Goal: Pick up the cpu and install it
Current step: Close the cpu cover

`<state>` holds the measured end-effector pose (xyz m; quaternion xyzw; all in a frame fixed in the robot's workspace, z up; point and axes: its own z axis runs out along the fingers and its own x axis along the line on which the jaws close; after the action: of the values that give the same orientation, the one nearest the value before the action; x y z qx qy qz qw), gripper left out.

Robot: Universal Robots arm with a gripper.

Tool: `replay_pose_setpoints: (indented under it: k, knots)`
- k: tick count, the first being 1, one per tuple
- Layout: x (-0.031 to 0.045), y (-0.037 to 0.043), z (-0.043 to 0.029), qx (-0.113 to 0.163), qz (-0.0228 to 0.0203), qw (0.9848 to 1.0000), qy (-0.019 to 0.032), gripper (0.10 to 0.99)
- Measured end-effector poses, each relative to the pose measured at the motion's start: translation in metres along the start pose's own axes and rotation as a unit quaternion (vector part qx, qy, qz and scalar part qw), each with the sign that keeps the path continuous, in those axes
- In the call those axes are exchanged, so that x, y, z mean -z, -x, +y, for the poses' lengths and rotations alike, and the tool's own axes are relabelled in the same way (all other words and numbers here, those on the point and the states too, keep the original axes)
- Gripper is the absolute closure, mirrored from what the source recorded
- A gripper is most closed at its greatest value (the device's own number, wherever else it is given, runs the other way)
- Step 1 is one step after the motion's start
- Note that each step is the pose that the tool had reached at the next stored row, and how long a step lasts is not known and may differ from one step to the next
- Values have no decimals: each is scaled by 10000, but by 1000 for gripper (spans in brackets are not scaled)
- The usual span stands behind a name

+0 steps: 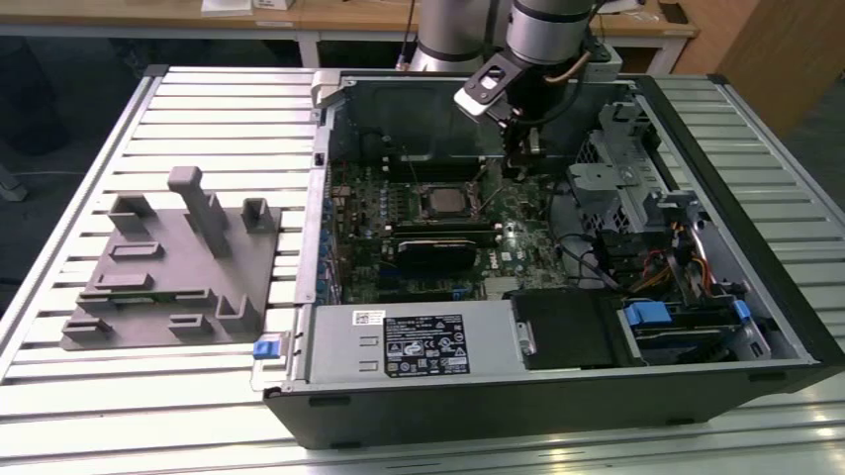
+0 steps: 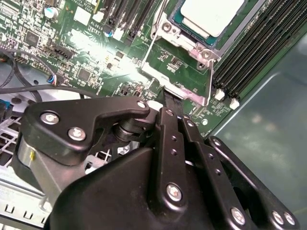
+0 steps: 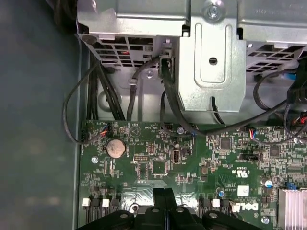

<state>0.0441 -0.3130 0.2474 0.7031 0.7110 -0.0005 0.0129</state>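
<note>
The main risk was the tight quarters. The pincer (image 2: 171, 97) hung low over the motherboard (image 3: 158, 167), inside the open computer case (image 1: 739, 198) on the slatted tabletop (image 1: 198, 119). Its tip was just beside the edge of the metal frame (image 2: 178, 72) around the socket. A sideways slip or a further drop there could knock the frame or scrape the small parts soldered beside it. I could not tell whether the tip already touched the frame. Loose black cables (image 3: 76, 110) ran along the board's edge near the metal drive cage (image 3: 211, 57), and the arm could catch on them if it swung that way.

The cpu (image 2: 211, 17) lay flat in the socket with its silver top facing up, just beside the rows of memory slots (image 2: 259, 43). If it was not seated squarely, any push on it or on the frame might bend the contacts underneath. Whether the frame was clamped down over it could not be made out.

In both wrist views the two black fingers (image 3: 161, 199) of the pincer were pressed together, with only a thin seam between them, and they carried nothing. The cpu sat apart from the tip, on the far side of the frame. In the exterior view the pincer pointed down at the board, to the exterior view's right of the socket.
</note>
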Motion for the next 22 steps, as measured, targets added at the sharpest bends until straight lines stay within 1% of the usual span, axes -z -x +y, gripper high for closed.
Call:
replay_pose_setpoints:
  k: [6, 13, 16, 18, 22]
  knots:
    - [-8, -1, -53, 0, -1, 10000, -5, 980]
    - [-22, -1, -88, 0, -1, 10000, -24, 980]
    - [-25, -2, -96, 1, 0, 10000, -25, 980]
    - [-25, -2, -121, 0, 0, 10000, -25, 980]
    - [-25, -2, -139, 1, 0, 10000, -25, 980]
